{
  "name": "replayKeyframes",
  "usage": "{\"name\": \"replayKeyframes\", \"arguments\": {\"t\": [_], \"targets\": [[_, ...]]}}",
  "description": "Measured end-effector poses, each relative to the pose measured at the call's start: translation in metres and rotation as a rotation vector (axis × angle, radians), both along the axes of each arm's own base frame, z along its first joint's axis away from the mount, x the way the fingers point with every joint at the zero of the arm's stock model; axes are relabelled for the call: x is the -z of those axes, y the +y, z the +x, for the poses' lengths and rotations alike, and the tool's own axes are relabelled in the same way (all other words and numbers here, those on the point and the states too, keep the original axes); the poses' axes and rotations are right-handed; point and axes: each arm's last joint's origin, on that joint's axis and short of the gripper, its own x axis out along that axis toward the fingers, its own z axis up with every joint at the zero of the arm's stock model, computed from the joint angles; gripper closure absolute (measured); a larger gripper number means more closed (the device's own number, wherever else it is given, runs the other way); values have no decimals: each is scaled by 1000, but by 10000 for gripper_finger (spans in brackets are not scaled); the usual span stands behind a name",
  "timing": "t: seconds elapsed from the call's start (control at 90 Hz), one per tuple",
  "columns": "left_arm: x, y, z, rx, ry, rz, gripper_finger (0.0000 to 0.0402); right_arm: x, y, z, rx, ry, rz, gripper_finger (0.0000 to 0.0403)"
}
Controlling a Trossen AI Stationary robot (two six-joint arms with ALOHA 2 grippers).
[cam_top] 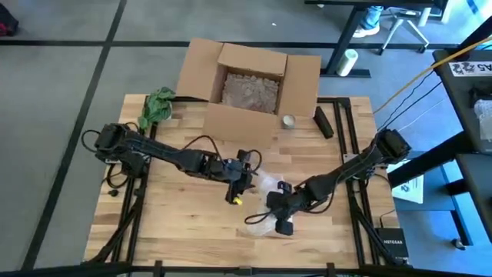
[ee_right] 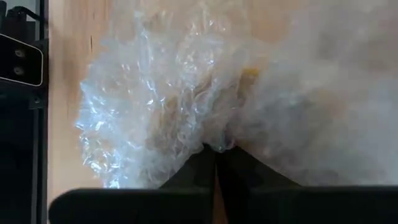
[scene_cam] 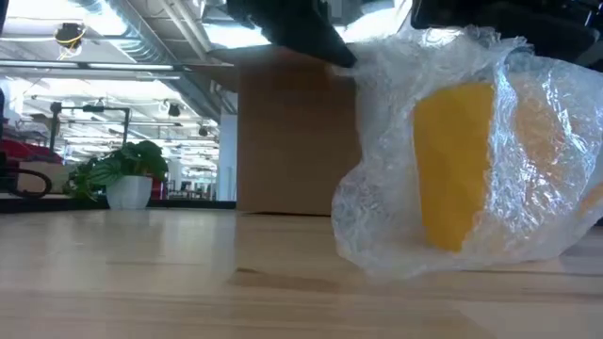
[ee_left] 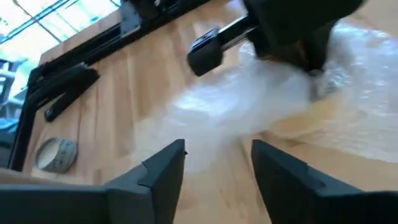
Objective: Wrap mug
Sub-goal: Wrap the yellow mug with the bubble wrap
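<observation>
- Two arms are meeting over the wooden worktop (cam_top: 184,208), with a cardboard box (cam_top: 247,86) sitting at its far edge.
- Bubble wrap (scene_cam: 443,151) is covering the yellow mug (scene_cam: 454,165), which is standing near the front.
- Right claw (ee_right: 216,152) is pinching the wrap, fingers together.
- Left claw (ee_left: 214,163) is hovering beside it, fingers apart.

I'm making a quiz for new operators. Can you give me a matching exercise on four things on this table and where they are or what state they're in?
Things:
1. mug
2. box
3. potted plant
4. tape roll

States:
A. at the table's back left corner
B. open, filled with packing paper
C. just in front of the box, to its right
D. yellow, inside bubble wrap

Pairs: 1-D, 2-B, 3-A, 4-C
</observation>
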Motion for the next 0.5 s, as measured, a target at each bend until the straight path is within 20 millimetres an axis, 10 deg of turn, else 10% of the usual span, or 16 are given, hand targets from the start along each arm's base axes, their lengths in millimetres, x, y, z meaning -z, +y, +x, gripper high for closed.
{"name": "replayKeyframes", "arguments": {"t": [0.5], "targets": [[1,28,4,-41,13,46,175,0,0,0,1,-1,0,403]]}}
